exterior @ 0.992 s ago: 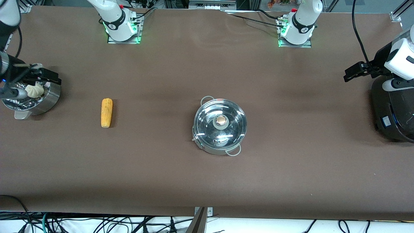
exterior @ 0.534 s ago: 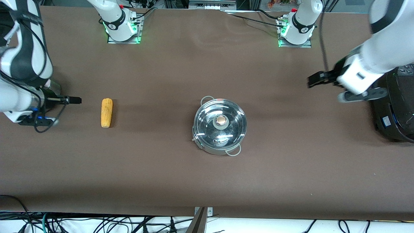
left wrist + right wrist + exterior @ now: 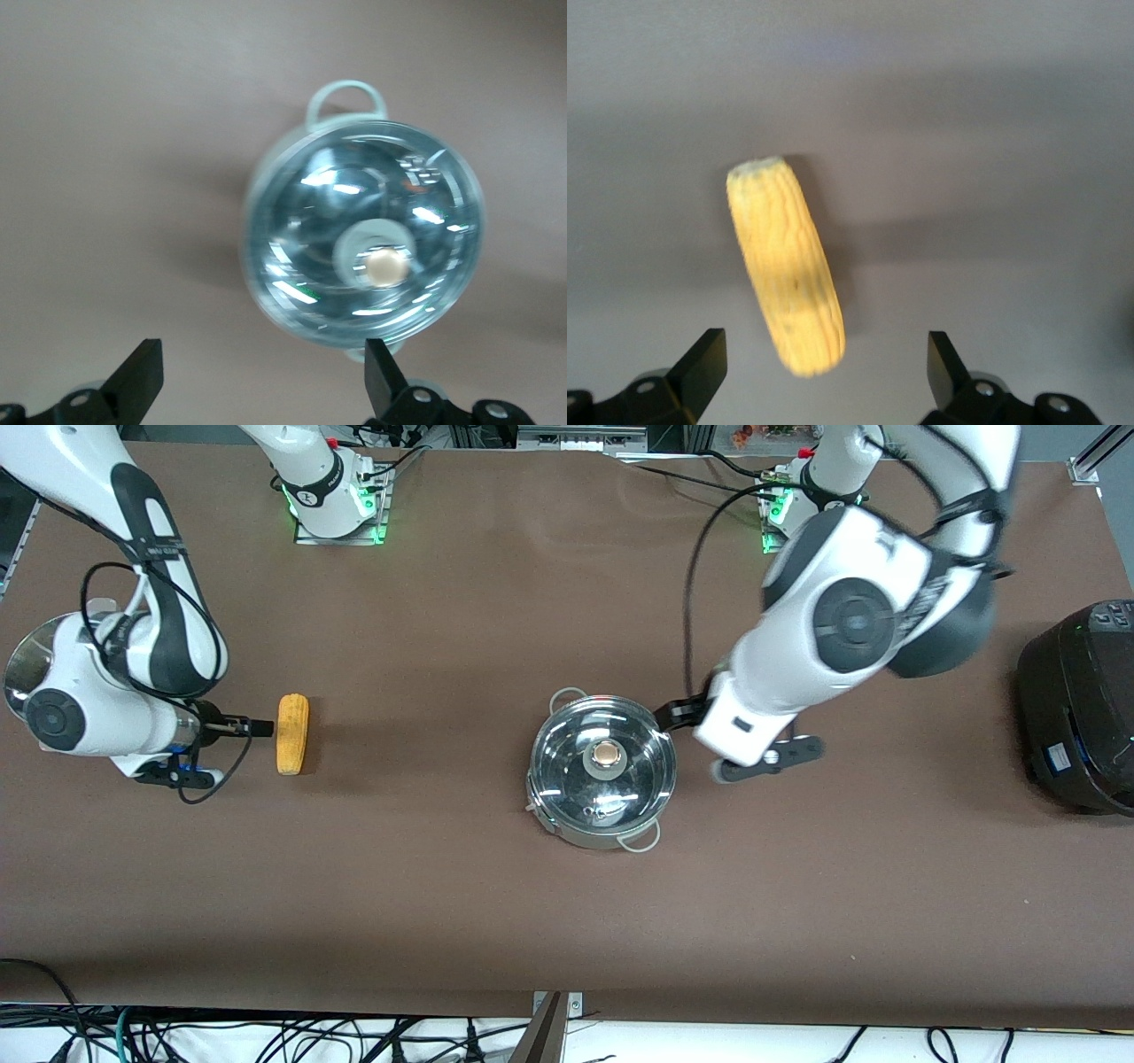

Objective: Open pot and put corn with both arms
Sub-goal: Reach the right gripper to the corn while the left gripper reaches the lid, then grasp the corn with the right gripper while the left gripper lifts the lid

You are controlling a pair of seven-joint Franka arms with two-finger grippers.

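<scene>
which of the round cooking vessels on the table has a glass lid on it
The shiny steel pot in the middle of the table, its clear lid topped by a tan knob. The black cooker at the left arm's end is dark and opaque.

On the tabletop (image 3: 496, 921): 1 steel pot (image 3: 603, 772) with 1 glass lid (image 3: 567, 757), 1 corn cob (image 3: 292, 733), 1 black cooker (image 3: 1076, 704), 1 steel steamer (image 3: 27, 664). 2 robot arms, each with 1 hand.

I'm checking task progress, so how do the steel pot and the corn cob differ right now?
The shallow round shiny steel pot sits mid-table, its glass lid on; the long yellow-orange corn cob lies toward the right arm's end. The pot is wider. Both rest ungrasped on the table, an open gripper by each.
</scene>
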